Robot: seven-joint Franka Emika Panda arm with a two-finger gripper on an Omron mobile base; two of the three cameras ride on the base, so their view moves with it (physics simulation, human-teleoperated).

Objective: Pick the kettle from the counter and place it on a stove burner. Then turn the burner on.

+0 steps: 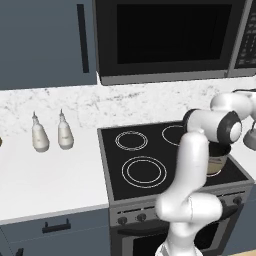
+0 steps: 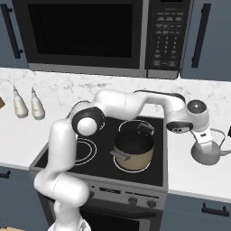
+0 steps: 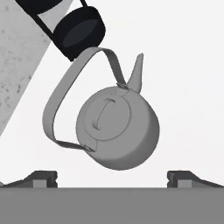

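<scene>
The silver-grey kettle (image 2: 208, 152) stands upright on the white counter (image 2: 198, 179) to the right of the cooktop, and it also peeks in at the right edge (image 1: 250, 138). My gripper (image 2: 203, 142) hovers open just above its arched handle. In the hand view the kettle (image 3: 118, 131) lies straight ahead, spout up and to the right, and my gripper (image 3: 113, 179) holds nothing, its fingertips (image 3: 41, 178) spread wider than the kettle's body. The wide double-ring stove burner (image 1: 144, 171) is at the cooktop's front left, bare; my arm partly covers that stove burner (image 2: 85, 151).
A tan pot (image 2: 133, 150) without a lid sits on the front right of the cooktop, between burner and kettle. Two white bottles (image 1: 40, 136) (image 1: 65, 132) stand on the left counter. Stove knobs (image 2: 131, 200) line the front panel. A microwave (image 2: 90, 34) hangs overhead.
</scene>
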